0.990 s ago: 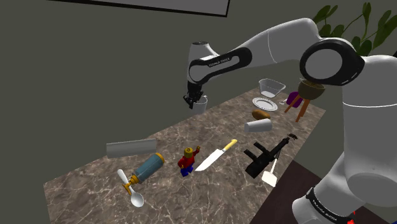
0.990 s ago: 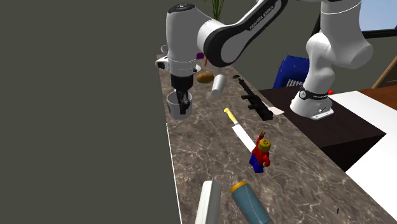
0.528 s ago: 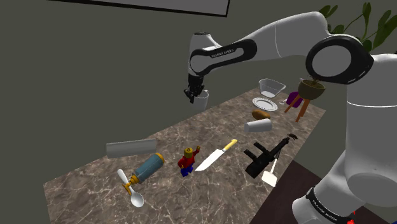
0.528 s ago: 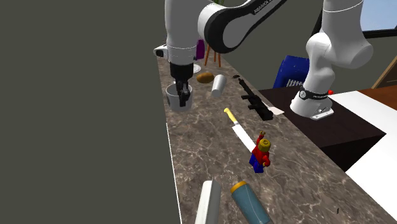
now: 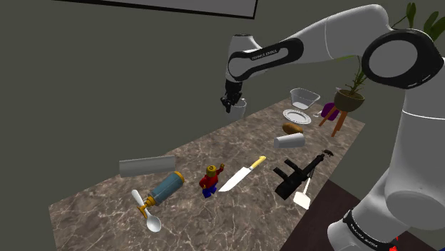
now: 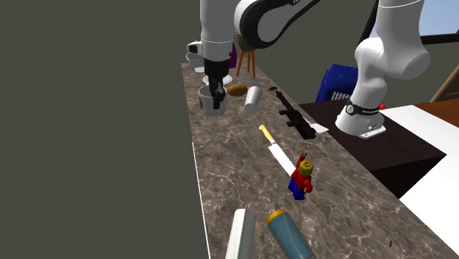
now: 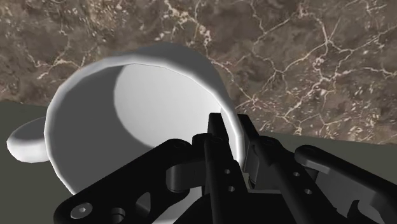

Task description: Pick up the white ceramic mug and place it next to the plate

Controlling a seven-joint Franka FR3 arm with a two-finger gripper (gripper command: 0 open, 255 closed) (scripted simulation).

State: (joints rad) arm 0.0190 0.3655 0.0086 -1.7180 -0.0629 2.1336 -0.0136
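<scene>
Marbled brown table (image 5: 100,214) is lying under a dark grey wall (image 5: 85,71) in the shoulder view. Black fingers (image 5: 229,105) are holding a white mug (image 5: 240,109) just above the table's far edge, well apart from the white plate (image 5: 294,116). In the second exterior view, the mug (image 6: 210,101) is hanging upright near the table's wall-side edge. In the wrist view, the fingers (image 7: 218,137) are clamping the mug (image 7: 127,121) by its rim, one inside, one outside.

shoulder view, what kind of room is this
Probably a home kitchen or dining corner: a marble-patterned counter carries a knife, a spoon and a plate, and a potted plant stands beyond it.
</scene>
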